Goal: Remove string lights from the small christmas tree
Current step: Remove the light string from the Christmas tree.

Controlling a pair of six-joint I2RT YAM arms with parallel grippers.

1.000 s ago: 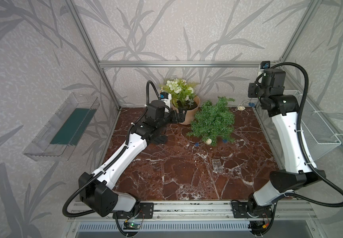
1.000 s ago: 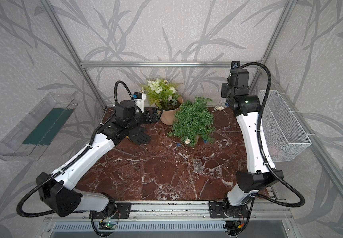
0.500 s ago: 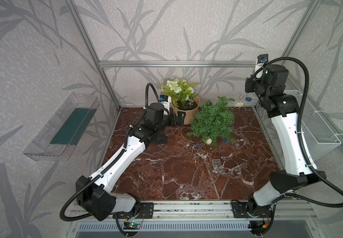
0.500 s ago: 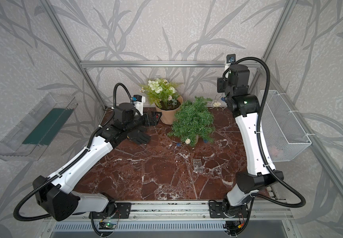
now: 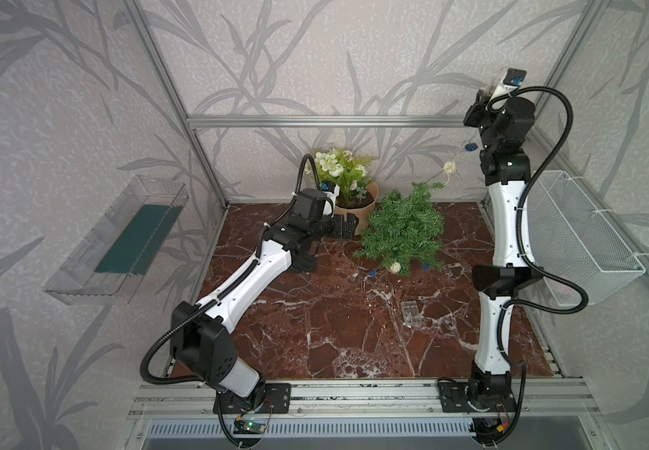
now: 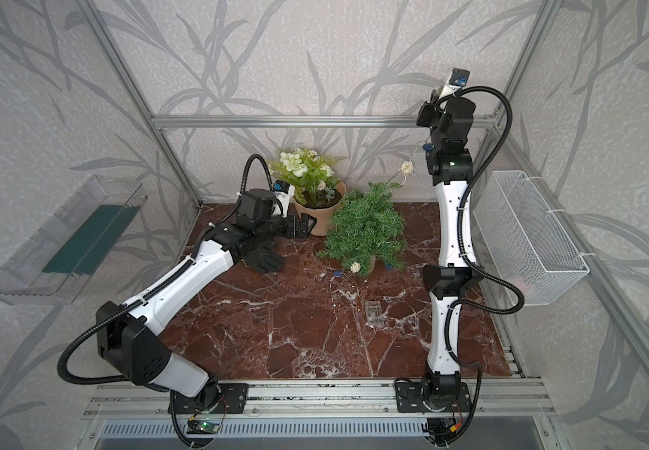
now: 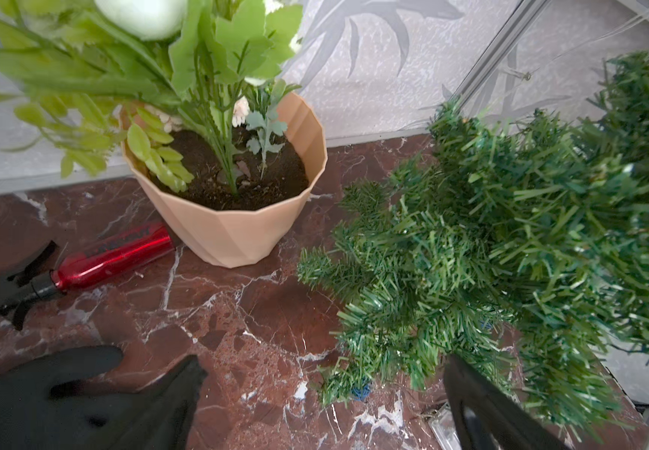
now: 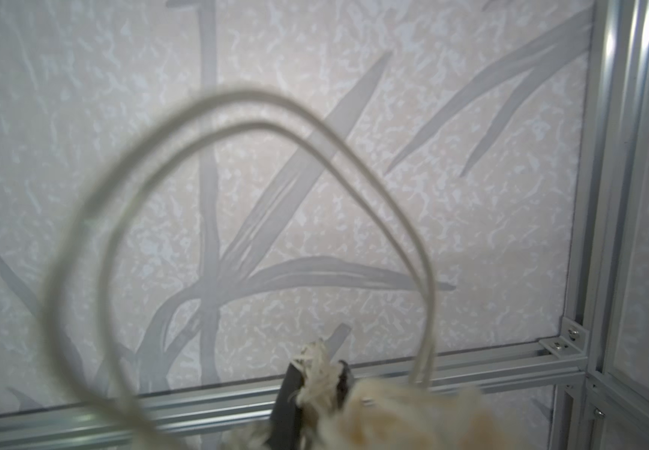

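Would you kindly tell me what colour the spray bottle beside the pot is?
The spray bottle is shiny red with a black trigger; left wrist view.

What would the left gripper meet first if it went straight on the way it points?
Probably the small christmas tree: the open left gripper points at its lower branches, just in front of the peach flower pot. Depth is unclear.

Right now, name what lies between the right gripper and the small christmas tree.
The string lights, a blue and a cream ball on wire, span it in midair; both top views show this.
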